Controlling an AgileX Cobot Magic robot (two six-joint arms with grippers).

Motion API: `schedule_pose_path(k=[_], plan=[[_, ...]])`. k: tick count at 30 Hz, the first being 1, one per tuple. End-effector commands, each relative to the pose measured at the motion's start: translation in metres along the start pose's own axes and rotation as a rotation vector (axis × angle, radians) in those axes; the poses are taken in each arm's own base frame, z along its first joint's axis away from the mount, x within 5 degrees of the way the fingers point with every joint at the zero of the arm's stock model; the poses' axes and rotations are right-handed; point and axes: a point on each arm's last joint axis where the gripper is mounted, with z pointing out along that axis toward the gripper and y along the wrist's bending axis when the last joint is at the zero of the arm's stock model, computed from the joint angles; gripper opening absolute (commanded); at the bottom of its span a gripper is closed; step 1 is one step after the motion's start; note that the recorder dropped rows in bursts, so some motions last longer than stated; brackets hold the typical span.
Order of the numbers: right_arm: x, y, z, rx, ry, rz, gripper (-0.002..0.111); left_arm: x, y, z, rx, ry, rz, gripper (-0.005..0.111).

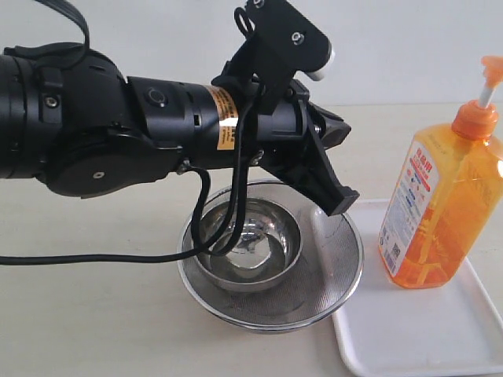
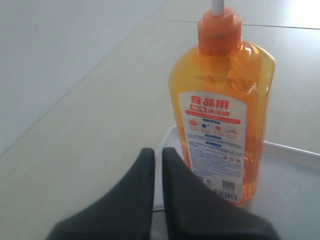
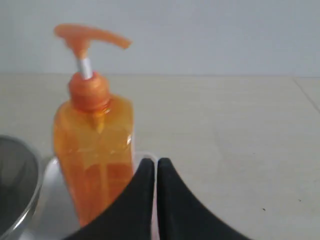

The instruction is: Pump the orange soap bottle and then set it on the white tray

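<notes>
Already upright on the white tray at the frame's right, the orange soap bottle looks liquid-heavy, stiff and slick, best gripped across its flat mid-body; the left pincer and the right pincer are both closed, empty.

Orange soap bottle label — "食品用"

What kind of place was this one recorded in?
Likely a lab bench staged as a kitchen washing-up spot: a tall translucent orange soap bottle stands on a flat white plastic tray, beside a small steel bowl sitting inside a round steel mesh strainer.
</notes>
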Motion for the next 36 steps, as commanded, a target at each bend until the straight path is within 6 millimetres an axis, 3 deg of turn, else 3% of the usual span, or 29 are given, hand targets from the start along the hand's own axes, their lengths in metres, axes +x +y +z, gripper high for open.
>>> schedule_pose_path(k=[1,5,8,13,19,28,36], plan=[[-0.002,0.02,-0.003,-0.218,-0.038,-0.226,0.0,-0.001,0.001,-0.002,-0.004,-0.003,-0.007,0.005],[-0.01,0.033,-0.009,-0.362,-0.151,-0.25,0.0,-0.001,0.001,-0.002,-0.004,-0.003,-0.007,0.005],[-0.012,0.031,-0.021,-0.371,-0.234,-0.258,0.0,-0.001,0.001,-0.002,-0.004,-0.003,-0.007,0.005],[-0.008,0.02,-0.042,-0.278,-0.356,-0.246,0.0,-0.001,0.001,-0.002,-0.004,-0.003,-0.007,0.005],[0.009,0.013,-0.048,-0.128,-0.396,-0.233,0.0,-0.001,0.001,-0.002,-0.004,-0.003,-0.007,0.005],[0.055,0.009,-0.018,-0.077,-0.226,-0.039,0.0,-0.001,0.001,-0.002,-0.004,-0.006,-0.007,0.005],[0.084,0.008,-0.003,-0.065,-0.126,-0.009,0.0,-0.001,0.001,-0.002,-0.003,-0.007,-0.007,0.005]])
